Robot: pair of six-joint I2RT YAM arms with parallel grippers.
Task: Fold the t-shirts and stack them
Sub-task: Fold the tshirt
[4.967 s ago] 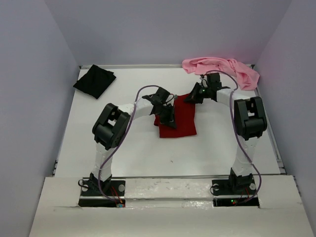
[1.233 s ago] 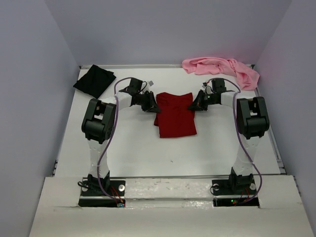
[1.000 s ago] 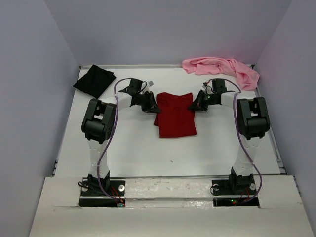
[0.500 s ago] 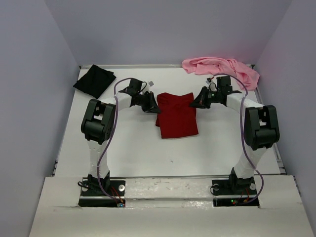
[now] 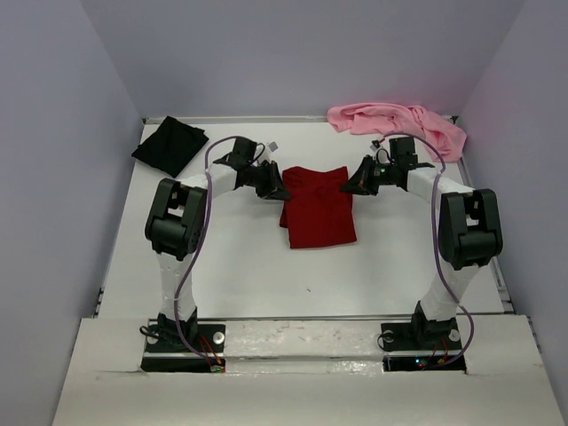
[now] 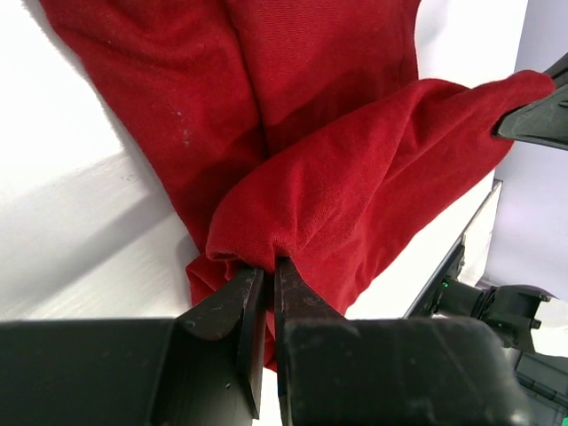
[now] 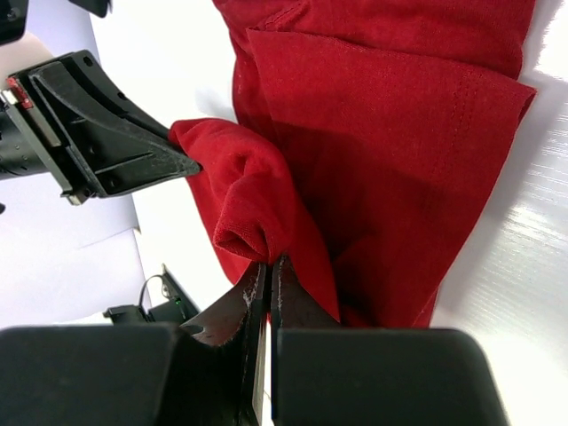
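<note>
The dark red t-shirt (image 5: pixel 316 209) lies partly folded mid-table, its far edge lifted between both grippers. My left gripper (image 5: pixel 277 189) is shut on the shirt's far left corner, with cloth (image 6: pixel 337 177) pinched between the jaws (image 6: pixel 264 266). My right gripper (image 5: pixel 352 186) is shut on the far right corner, with a fold of red cloth (image 7: pixel 257 204) at its tips (image 7: pixel 269 264). The black t-shirt (image 5: pixel 170 145) lies folded at the far left. The light pink t-shirt (image 5: pixel 399 122) lies crumpled at the far right.
The white table (image 5: pixel 231 266) is bounded by grey walls at the back and sides. Both arm bases (image 5: pixel 182 337) stand at the near edge. The left gripper's fingers show in the right wrist view (image 7: pixel 106 142).
Both grippers took hold of the red shirt's far corners. In the last second the right arm swung outward, and the shirt's far edge shifted slightly.
</note>
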